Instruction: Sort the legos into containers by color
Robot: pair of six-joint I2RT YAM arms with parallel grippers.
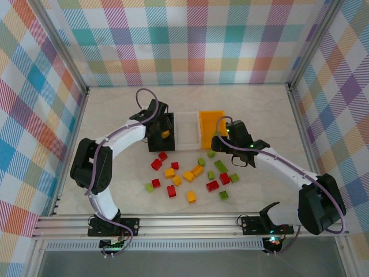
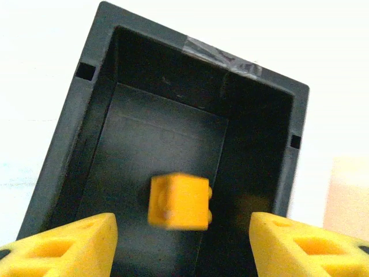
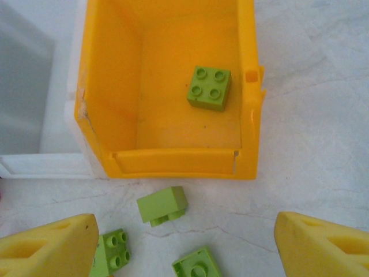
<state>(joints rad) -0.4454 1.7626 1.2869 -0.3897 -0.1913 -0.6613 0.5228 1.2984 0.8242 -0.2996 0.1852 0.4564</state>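
Observe left pincer released above black bin, centred to keep yellow brick within walls. Observe right pincer released, empty, before orange bin holding green brick; unsorted legos near on counter.

Overview from above, wrist cameras close over black bin, orange bin

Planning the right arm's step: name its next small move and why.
Probably lower the right gripper, jaws open, onto the tipped green brick lying just outside the orange bin, which already holds a square green brick.
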